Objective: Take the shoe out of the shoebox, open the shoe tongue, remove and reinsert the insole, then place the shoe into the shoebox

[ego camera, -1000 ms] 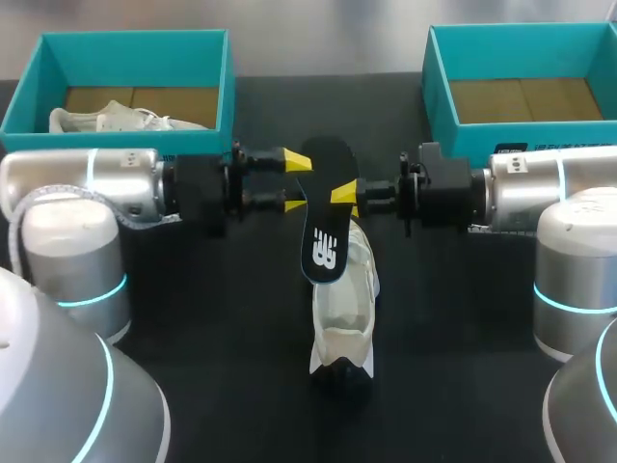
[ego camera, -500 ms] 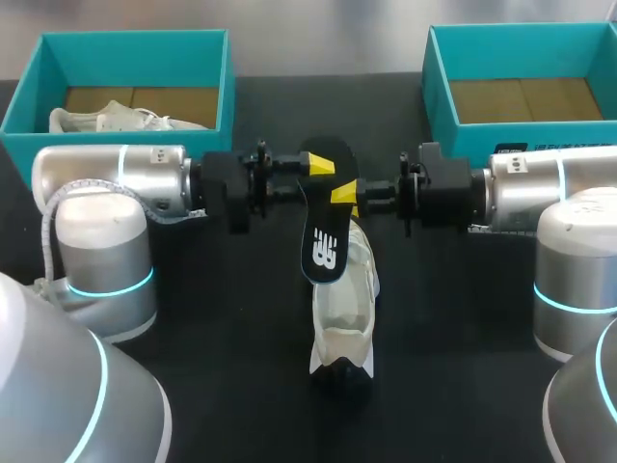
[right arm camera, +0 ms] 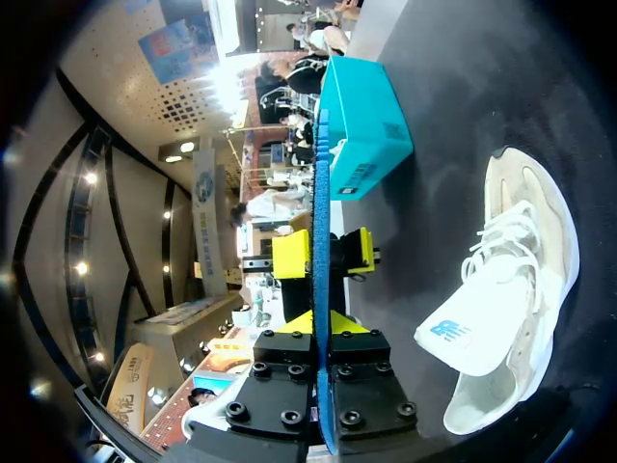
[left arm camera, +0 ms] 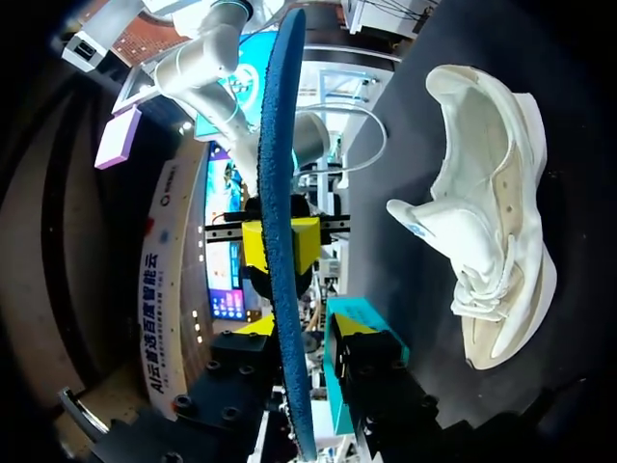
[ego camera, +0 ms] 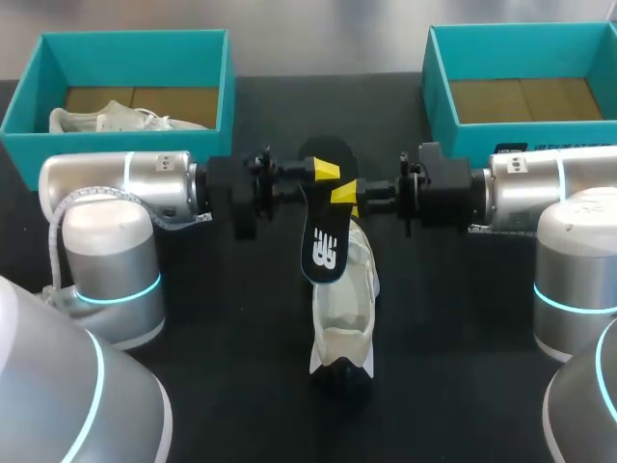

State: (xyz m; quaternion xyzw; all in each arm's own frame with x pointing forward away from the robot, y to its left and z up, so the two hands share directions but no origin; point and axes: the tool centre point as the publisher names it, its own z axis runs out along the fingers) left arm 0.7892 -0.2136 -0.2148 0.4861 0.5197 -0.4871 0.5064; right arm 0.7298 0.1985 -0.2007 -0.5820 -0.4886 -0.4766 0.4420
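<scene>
The black insole (ego camera: 325, 217) hangs upright above the white shoe (ego camera: 345, 299), which lies on the dark table. My right gripper (ego camera: 345, 196) is shut on the insole's right edge; the right wrist view shows the insole (right arm camera: 321, 193) edge-on, pinched in that gripper (right arm camera: 323, 323). My left gripper (ego camera: 323, 172) comes in from the left at the insole's upper part. In its wrist view the blue-edged insole (left arm camera: 280, 145) runs between its fingers (left arm camera: 299, 328), which straddle it with a small gap, open. The shoe (left arm camera: 492, 222) lies off to the side, tongue lifted.
A teal shoebox (ego camera: 135, 40) at the back left holds another white shoe (ego camera: 125, 121). A second teal shoebox (ego camera: 521, 34) at the back right shows only its cardboard floor. Both arms stretch across the table's middle, just in front of the boxes.
My left arm has slid right to the insole and its fingers have narrowed around the upper edge. The right arm, insole and shoe have stayed still.
</scene>
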